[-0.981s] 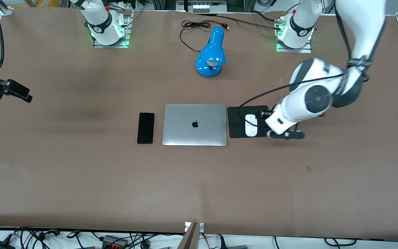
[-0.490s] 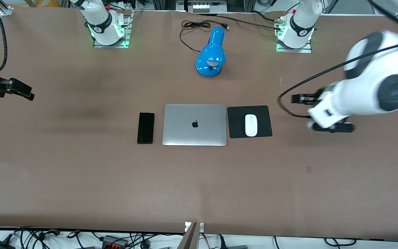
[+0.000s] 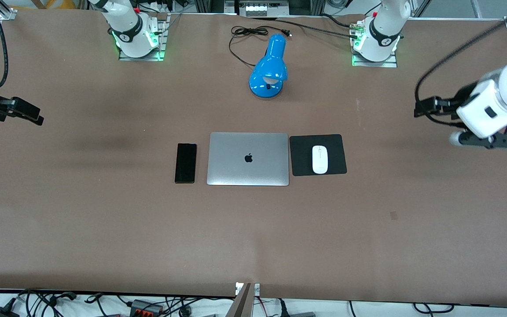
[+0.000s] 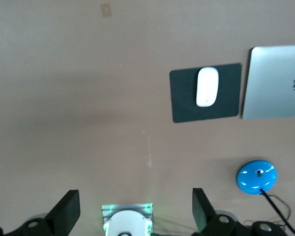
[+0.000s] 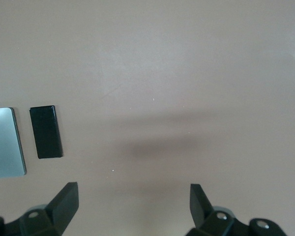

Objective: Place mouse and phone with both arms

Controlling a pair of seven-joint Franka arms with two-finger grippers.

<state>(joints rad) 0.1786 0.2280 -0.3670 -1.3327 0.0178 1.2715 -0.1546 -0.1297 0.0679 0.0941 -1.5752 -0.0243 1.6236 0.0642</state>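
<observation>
The white mouse (image 3: 319, 159) lies on a square black mat (image 3: 337, 143) beside the laptop, toward the left arm's end; the left wrist view shows it too (image 4: 207, 86). The black phone (image 3: 185, 163) lies flat beside the laptop, toward the right arm's end, and also shows in the right wrist view (image 5: 45, 132). My left gripper (image 3: 420, 108) is open and empty, up over bare table well away from the mouse; its view shows wide-apart fingers (image 4: 69, 210). My right gripper (image 3: 35, 119) is open and empty over the table's right-arm end, with fingers (image 5: 65, 199) spread.
A closed silver laptop (image 3: 248, 159) lies between phone and mat. A blue desk lamp (image 3: 269, 66) with a black cord lies farther from the camera, between the two arm bases (image 3: 138, 37) (image 3: 374, 42).
My left gripper has drawn away from the mouse and swung toward the left arm's end of the table. The mouse stays on the mat. The right gripper has barely moved.
</observation>
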